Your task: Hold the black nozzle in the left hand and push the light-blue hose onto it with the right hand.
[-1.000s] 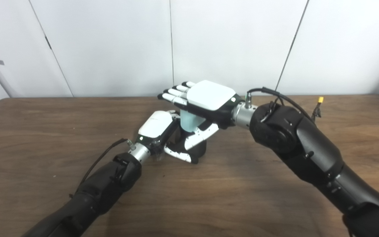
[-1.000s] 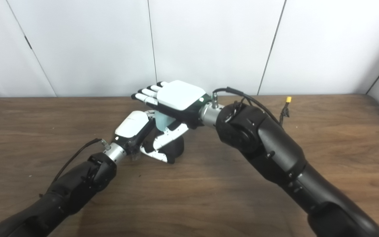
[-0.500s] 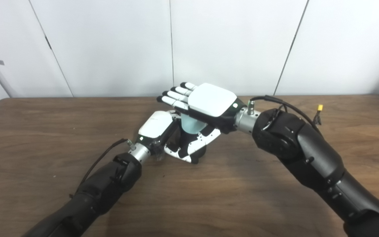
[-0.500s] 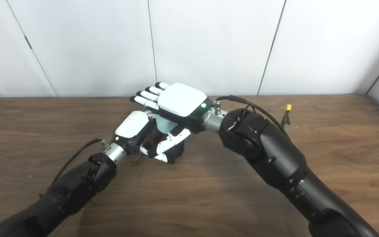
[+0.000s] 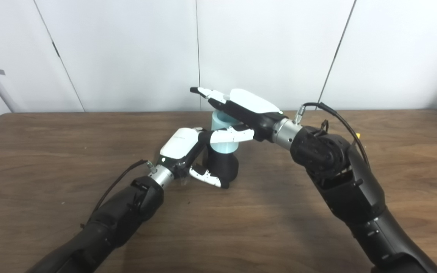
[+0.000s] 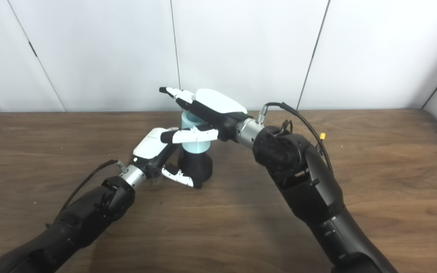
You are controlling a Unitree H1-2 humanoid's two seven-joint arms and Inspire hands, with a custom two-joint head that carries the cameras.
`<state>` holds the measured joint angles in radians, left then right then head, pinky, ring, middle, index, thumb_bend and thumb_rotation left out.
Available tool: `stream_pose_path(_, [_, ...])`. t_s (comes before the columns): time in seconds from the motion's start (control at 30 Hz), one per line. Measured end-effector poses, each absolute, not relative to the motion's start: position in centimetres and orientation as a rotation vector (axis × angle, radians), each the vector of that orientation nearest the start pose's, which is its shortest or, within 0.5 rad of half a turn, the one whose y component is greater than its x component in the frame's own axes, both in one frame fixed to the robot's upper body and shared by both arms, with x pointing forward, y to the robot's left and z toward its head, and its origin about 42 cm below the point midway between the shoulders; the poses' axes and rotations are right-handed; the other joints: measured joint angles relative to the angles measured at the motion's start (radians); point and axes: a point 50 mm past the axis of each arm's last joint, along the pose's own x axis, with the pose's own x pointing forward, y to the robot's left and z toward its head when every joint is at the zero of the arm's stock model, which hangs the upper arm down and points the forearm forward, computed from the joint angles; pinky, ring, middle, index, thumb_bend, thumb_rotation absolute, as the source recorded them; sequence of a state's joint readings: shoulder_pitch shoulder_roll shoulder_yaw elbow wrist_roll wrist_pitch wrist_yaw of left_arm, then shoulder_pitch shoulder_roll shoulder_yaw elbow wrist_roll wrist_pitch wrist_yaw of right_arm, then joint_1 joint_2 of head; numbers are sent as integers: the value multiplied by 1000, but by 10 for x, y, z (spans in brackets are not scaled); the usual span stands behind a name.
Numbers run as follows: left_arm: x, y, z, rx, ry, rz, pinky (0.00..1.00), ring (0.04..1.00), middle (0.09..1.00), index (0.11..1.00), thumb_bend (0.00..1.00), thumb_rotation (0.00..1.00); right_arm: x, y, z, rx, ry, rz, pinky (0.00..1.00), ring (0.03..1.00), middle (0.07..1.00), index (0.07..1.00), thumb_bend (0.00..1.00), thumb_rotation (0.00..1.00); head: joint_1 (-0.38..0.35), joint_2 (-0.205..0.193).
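Left eye view. Black nozzle (image 5: 224,167): squat dark cylinder with a rounded base, standing upright on the wooden table (image 5: 51,151), centre of frame. Light-blue hose (image 5: 223,132): short pale tube with an open top, seated upright on the nozzle's top, just above it. Left hand (image 5: 188,153): white-backed, left of centre, wrapped around the nozzle, thumb across its lower front. Right hand (image 5: 237,113): upper centre, fingers stretched out together, edge-on, above the hose's open top, thumb lying across the hose's front; open, not clasping the hose.

Right eye view. Same group, a little left of centre. Nozzle (image 6: 197,167) grasped low by the left hand (image 6: 157,149). Hose (image 6: 195,131) upright on it, rim visible under the right hand (image 6: 207,112), thumb across its front. Yellow-tipped cable (image 6: 321,135) beside the right forearm, right of centre.
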<state>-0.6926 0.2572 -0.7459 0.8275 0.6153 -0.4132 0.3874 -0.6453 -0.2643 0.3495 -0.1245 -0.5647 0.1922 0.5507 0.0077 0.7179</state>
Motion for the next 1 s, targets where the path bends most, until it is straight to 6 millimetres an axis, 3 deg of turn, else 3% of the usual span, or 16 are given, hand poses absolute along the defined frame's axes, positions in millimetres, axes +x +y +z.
stream_pose_path(0.2, [445,150,111,1109,-518,-534,838,665,510,463,524,0,404,-130,301,-1160,-429,656,989,1000,1000,1000,822,982,6,0])
stream_pose_path(0.4, [444,150,111,1112,-518,-534,851,676,514,461,523,0,398,-134,299,-1381,-577,712,1000,1000,1000,997,846,945,2,3])
stream_pose_path(0.6, [444,150,111,1113,-519,-534,862,666,508,464,524,0,394,-131,295,-1511,-647,753,999,1000,1000,1000,826,946,6,3])
stream_pose_path(0.87, [444,149,111,1117,-519,-534,854,677,515,460,523,0,395,-132,292,-1528,-653,743,1000,1000,1000,1000,803,983,6,6])
stream_pose_path(1.0, [444,149,111,1117,-519,-533,836,669,519,458,523,0,398,-133,290,-1433,-597,709,1000,1000,1000,1000,770,989,3,6])
